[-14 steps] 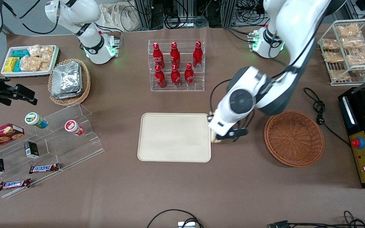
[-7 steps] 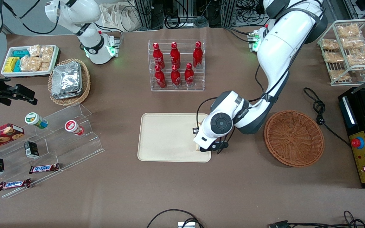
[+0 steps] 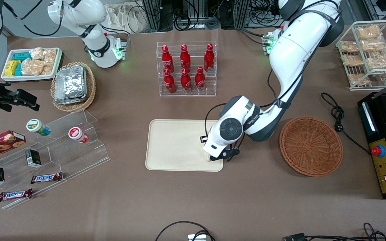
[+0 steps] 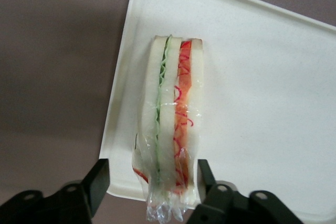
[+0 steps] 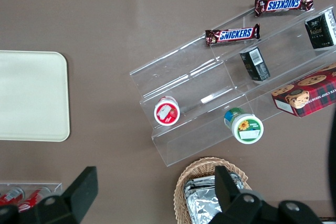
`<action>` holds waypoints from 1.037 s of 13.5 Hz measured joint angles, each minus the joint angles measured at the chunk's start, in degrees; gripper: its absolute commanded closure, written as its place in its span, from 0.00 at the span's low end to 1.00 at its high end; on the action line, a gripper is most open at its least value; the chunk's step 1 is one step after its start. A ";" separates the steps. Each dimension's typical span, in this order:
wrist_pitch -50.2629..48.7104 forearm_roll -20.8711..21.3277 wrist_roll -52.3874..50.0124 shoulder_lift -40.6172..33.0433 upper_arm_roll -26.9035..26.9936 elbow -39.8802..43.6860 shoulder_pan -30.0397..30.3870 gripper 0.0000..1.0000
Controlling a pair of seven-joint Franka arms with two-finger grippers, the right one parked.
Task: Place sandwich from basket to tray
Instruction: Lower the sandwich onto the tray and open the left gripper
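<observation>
– Table [image 3: 193, 201] first: what does it give us?

– Brown top, crowded at both ends, bare around the middle. The tray [image 3: 173, 144] lies in the middle with nearly all of its floor free. The basket [image 3: 311, 146] sits toward the working arm's end, well apart from the tray, and it looks empty.

– And the gripper [image 3: 217, 156]?

– Low over the tray corner that is nearest the front camera and the basket. In the wrist view the fingers [image 4: 97, 179] stand wider than the load. One is just beside the wrap, and the other shows a strip of background between itself and the wrap. I read that as let go, or very nearly.

– So where is the sandwich [image 4: 170, 124]?

– On the tray, on its side with the red and green filling facing up, between the jaws. It is close to the rim at that corner.

– How should the step be finished?

– I judge the placing is almost done. Spread the jaws fully before lifting, then rise straight up so no finger drags the wrap. A sideways pull could tip the wedge over the low rim.

– Room to leave?

– Plenty above. The strip of table between tray and basket is bare. The bottles [image 3: 186, 68] stand farther from the camera, away from any exit path.
</observation>
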 measured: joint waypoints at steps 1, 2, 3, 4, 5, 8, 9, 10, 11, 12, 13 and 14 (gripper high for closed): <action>-0.03 0.00 -0.08 -0.08 0.00 0.33 0.01 0.00; -0.44 0.01 -0.16 -0.34 0.00 0.80 0.02 0.00; -1.76 0.02 -0.18 -0.94 0.00 1.27 0.03 0.00; -4.29 0.06 -0.18 -2.00 -0.01 1.75 0.04 0.00; -7.40 0.14 -0.22 -3.41 -0.02 2.10 0.04 0.00; -15.90 0.47 -0.91 -9.56 0.19 1.51 0.12 0.00; -16.59 0.48 -1.06 -12.20 0.40 -0.36 0.62 0.00; -16.57 0.48 -1.06 -14.83 0.50 -3.01 1.41 0.00; -16.17 0.48 -1.04 -17.65 0.51 -6.36 2.13 0.00; -14.98 0.47 -1.03 -20.56 0.51 -10.15 2.61 0.00; -13.27 0.47 -1.03 -23.66 0.51 -14.20 2.91 0.00; -11.74 0.47 -1.03 -27.01 0.50 -18.38 3.25 0.00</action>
